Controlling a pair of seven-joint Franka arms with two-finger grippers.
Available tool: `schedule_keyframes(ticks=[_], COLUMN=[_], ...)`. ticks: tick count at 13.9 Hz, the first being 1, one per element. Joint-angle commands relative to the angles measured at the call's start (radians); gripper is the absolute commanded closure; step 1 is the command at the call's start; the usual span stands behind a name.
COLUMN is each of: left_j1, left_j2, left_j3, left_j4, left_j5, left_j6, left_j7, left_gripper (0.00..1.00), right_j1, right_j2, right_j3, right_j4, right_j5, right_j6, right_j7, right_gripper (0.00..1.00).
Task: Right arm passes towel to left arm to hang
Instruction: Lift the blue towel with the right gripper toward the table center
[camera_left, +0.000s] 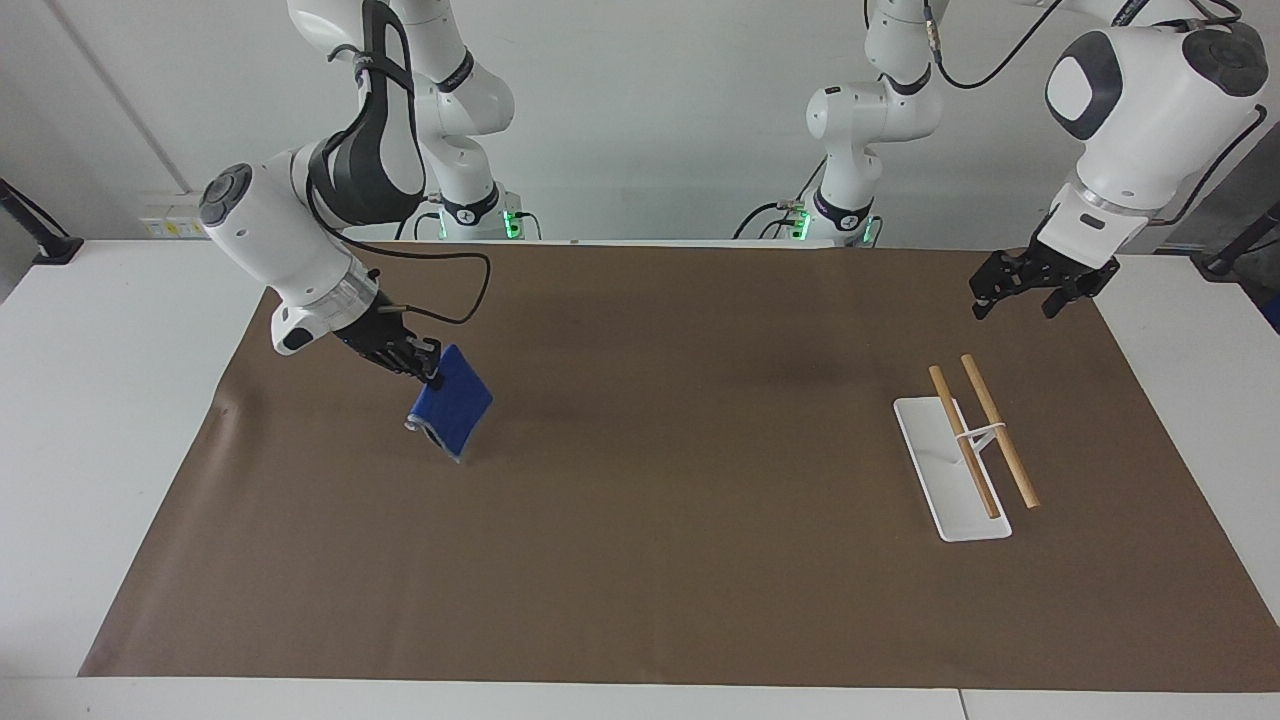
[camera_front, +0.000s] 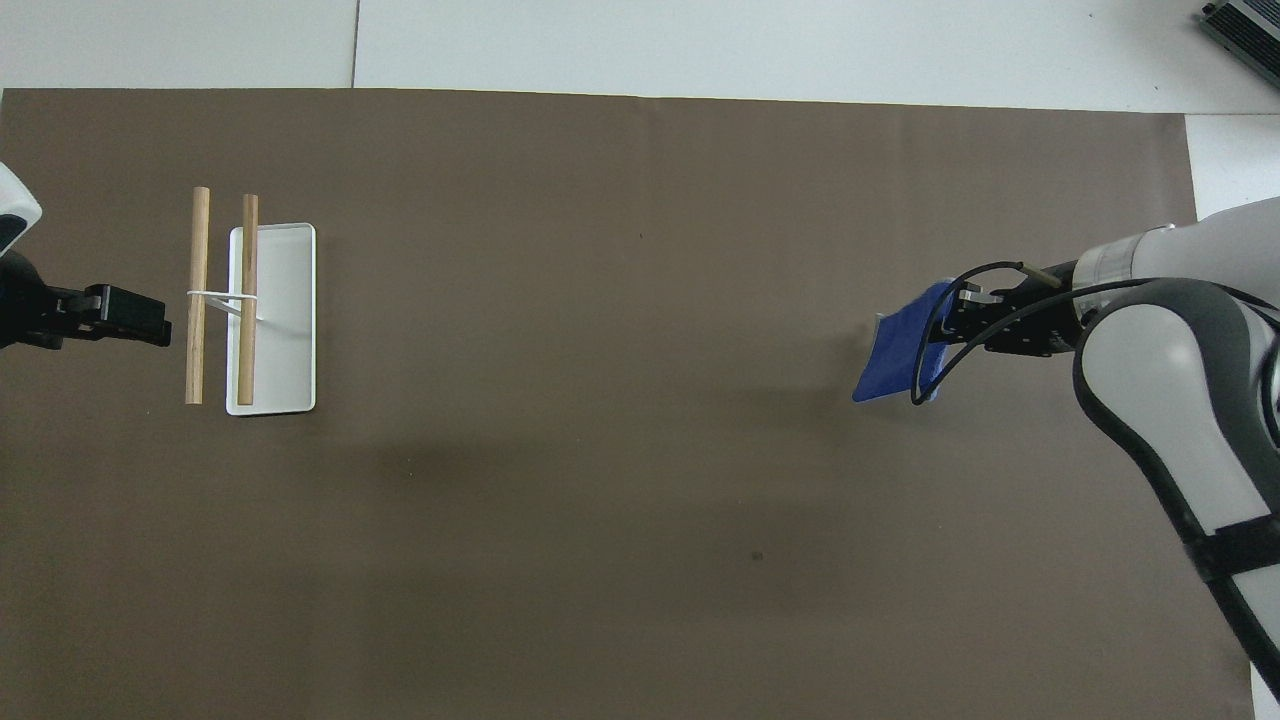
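Currently the right gripper (camera_left: 428, 372) is clamped on one edge of the towel (camera_left: 452, 403), so the folded cloth hangs free below and ahead of the fingertips, clear of the brown mat (camera_left: 640, 560). This edge hold leaves the lower part of the towel exposed, which appears intended to give the receiving gripper a free area to take. The towel is over the mat at the right arm's end of the table.

The left gripper (camera_left: 1020, 288) waits with its fingers spread apart, holding nothing, raised over the mat edge at the left arm's end. Below and beside it stands the rack (camera_left: 965, 438): a white tray (camera_left: 950, 495) carrying two wooden bars (camera_left: 998, 430). The open stance suits a ready state for the handover, and the position near the rack likely shortens the later hanging move.
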Motion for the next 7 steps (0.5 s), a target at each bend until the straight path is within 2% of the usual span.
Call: schedule_keyframes(ticks=[1,7], left_j1=[0.002,0.002], left_j2=[-0.03,-0.031], left_j3=[-0.001,-0.001], left_j4=[-0.028,-0.029], left_j5=[0.018,0.018], left_j6=[0.003,-0.001], left_j7=[0.0,0.0], left_gripper=[0.0,0.0], right_j1=[0.007,0.049], right_j2=[-0.039,-0.043], right_j3=[0.042,0.09], right_j4=[0.001,0.036], right_j5=[0.094,0.323], right_j6=[-0.026,0.005], right_j7=[0.135,0.338], right_gripper=[1.0,1.0])
